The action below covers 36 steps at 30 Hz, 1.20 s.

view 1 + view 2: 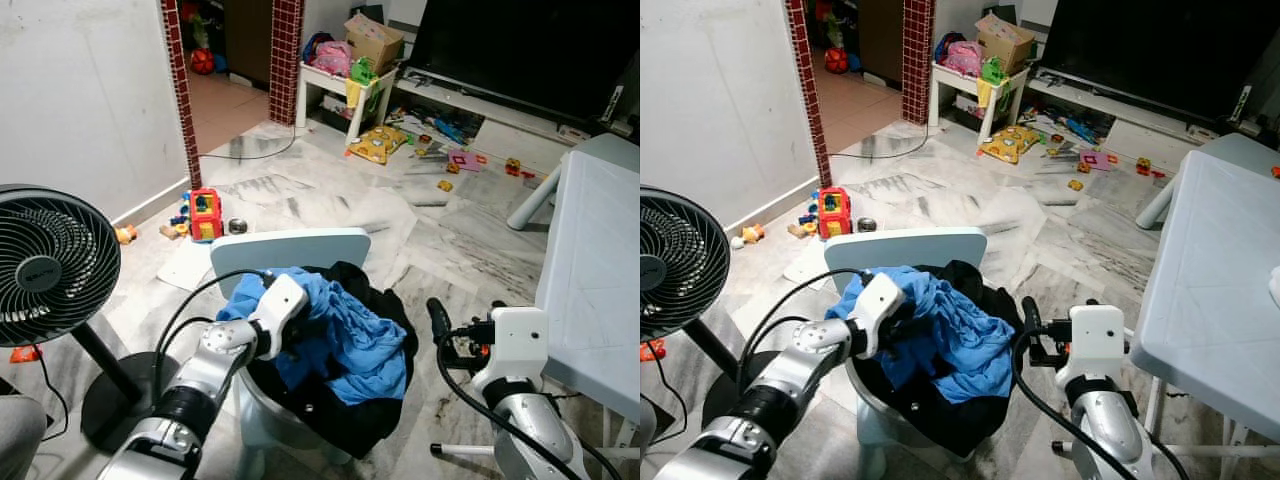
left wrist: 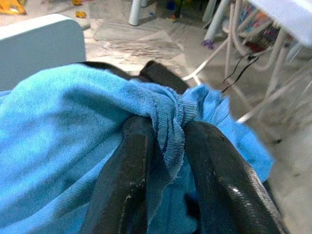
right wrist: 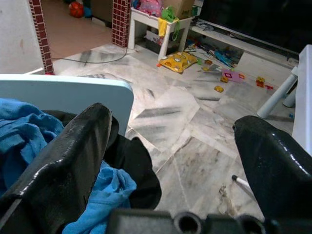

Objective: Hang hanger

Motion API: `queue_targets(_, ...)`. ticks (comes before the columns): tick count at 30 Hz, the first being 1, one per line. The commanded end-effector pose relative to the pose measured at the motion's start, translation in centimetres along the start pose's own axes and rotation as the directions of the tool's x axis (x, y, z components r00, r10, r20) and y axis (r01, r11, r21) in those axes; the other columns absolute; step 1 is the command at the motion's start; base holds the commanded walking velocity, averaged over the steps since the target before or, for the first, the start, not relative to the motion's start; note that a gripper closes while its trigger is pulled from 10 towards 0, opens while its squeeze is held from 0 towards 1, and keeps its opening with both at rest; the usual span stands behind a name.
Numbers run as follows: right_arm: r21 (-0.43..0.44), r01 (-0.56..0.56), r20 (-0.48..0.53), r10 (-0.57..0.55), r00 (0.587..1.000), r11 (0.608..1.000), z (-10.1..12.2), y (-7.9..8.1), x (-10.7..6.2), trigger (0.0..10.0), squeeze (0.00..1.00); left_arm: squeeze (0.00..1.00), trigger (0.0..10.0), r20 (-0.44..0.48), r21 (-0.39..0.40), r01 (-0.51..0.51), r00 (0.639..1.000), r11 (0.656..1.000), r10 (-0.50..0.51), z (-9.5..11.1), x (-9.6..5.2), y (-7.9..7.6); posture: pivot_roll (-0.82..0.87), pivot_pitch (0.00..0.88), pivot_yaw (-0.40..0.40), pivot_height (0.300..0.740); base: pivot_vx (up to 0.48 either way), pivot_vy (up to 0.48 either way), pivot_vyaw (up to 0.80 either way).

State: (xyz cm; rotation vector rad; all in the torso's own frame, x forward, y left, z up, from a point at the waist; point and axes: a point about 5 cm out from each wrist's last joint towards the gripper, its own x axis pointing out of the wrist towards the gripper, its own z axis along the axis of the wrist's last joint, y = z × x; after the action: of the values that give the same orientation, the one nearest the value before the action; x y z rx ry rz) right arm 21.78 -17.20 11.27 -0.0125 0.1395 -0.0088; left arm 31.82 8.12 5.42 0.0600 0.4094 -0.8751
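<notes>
A blue garment (image 1: 340, 335) lies bunched on top of black clothes (image 1: 385, 400) heaped on a pale blue chair (image 1: 290, 250). My left gripper (image 2: 168, 141) is shut on a fold of the blue garment (image 2: 58, 126), pinching its ribbed edge between the two black fingers (image 2: 131, 170). My left arm (image 1: 225, 350) reaches in from the chair's left side. My right gripper (image 3: 175, 146) is open, its fingers (image 3: 73, 146) spread wide, and hangs to the right of the clothes pile (image 1: 940, 350) without touching it. No hanger can be made out.
A black standing fan (image 1: 50, 265) is close on my left. A white table (image 1: 590, 280) with thin legs stands on the right. Toys (image 1: 205, 215) litter the marble floor beyond the chair, with a small white table (image 1: 340, 90) and a dark TV unit (image 1: 520, 50) at the back.
</notes>
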Motion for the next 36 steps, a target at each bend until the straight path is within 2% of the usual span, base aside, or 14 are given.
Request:
queue_targets(1,-0.012,0.020,0.010,-0.020,1.000,1.000,0.3,-0.4,0.1,10.0,0.00,0.00,0.0,0.012,-0.032,0.015,1.000,0.999,-0.015,0.9,0.3,0.1,0.03,0.000,-0.119,0.740,0.000,0.000,0.00)
queue_targets(8,-0.011,0.022,0.009,-0.022,1.000,1.000,0.2,-0.3,0.1,10.0,0.00,0.00,0.0,0.003,-0.184,0.047,0.999,0.982,-0.048,1.5,1.2,-0.6,0.03,0.000,-0.118,0.740,0.000,0.000,0.00)
queue_targets(13,-0.011,0.015,0.012,-0.015,1.000,1.000,0.2,-0.1,0.2,10.0,0.00,0.00,0.0,0.015,-0.168,0.015,1.000,0.986,-0.013,2.0,1.8,-0.8,0.03,0.000,-0.119,0.740,0.000,0.000,0.00)
queue_targets(14,-0.011,0.014,0.012,-0.014,1.000,1.000,0.3,-0.1,0.3,10.0,0.00,0.00,8.0,-0.004,-0.129,0.014,1.000,0.992,-0.015,2.0,1.9,-1.0,0.03,0.000,-0.117,0.740,0.000,0.000,0.00)
queue_targets(15,-0.011,0.015,0.013,-0.015,1.000,1.000,0.3,-0.1,0.3,10.0,0.00,0.00,10.0,-0.034,-0.062,0.022,0.999,0.998,-0.024,1.8,1.9,-1.2,0.03,0.000,-0.116,0.740,0.000,0.000,0.00)
queue_targets(16,-0.011,0.016,0.013,-0.016,1.000,1.000,0.3,-0.2,0.3,10.0,0.00,0.00,10.0,-0.045,-0.037,0.028,0.999,0.999,-0.030,1.7,1.9,-1.3,0.03,0.000,-0.116,0.740,0.000,0.000,0.00)
queue_targets(17,-0.011,0.017,0.013,-0.017,1.000,1.000,0.3,-0.2,0.3,10.0,0.00,0.00,10.0,-0.052,0.084,0.060,0.997,0.995,-0.056,1.7,1.7,-1.4,0.03,0.000,-0.114,0.740,0.000,0.000,0.00)
queue_targets(18,-0.010,0.019,0.014,-0.019,1.000,1.000,0.3,-0.2,0.3,10.0,0.00,1.00,10.0,-0.061,0.164,0.087,0.995,0.983,-0.078,1.6,1.3,-1.5,0.04,0.000,-0.111,0.740,0.000,0.000,0.00)
queue_targets(19,-0.010,0.019,0.014,-0.019,1.000,1.000,0.3,-0.2,0.3,10.0,0.00,1.00,10.0,-0.061,0.164,0.087,0.995,0.983,-0.078,1.6,1.3,-1.5,0.04,0.000,-0.111,0.740,0.000,0.000,0.00)
queue_targets(21,-0.009,0.022,0.014,-0.022,1.000,1.000,0.2,-0.2,0.2,10.0,0.00,1.00,10.0,-0.052,0.276,0.083,0.996,0.958,-0.071,1.8,0.8,-1.2,0.04,0.000,-0.109,0.740,0.000,0.000,0.00)
queue_targets(24,-0.003,0.024,0.010,-0.023,1.000,1.000,0.1,-0.1,0.1,10.0,0.00,1.00,10.0,0.015,0.495,0.070,0.996,0.866,-0.089,2.7,-0.6,-0.8,0.05,0.000,-0.106,0.740,0.000,0.000,0.00)
queue_targets(27,-0.001,0.022,0.009,-0.022,1.000,1.000,0.0,0.1,0.1,10.0,0.00,1.00,10.0,0.053,0.519,0.056,0.994,0.853,-0.098,3.2,-1.2,-0.6,0.05,0.000,-0.107,0.740,0.000,0.000,0.00)
queue_targets(30,0.003,0.018,0.008,-0.018,1.000,1.000,-0.1,0.2,0.2,10.0,0.00,1.00,10.0,0.127,0.633,0.010,0.985,0.774,-0.117,4.2,-3.1,-0.1,0.07,0.000,-0.108,0.740,0.000,0.000,0.00)
queue_targets(36,0.005,0.017,0.010,-0.018,1.000,1.000,-0.1,0.1,0.4,10.0,0.00,1.00,10.0,0.200,0.649,-0.109,0.979,0.753,-0.030,3.0,-5.9,1.7,0.08,0.000,-0.109,0.740,0.000,0.000,0.00)
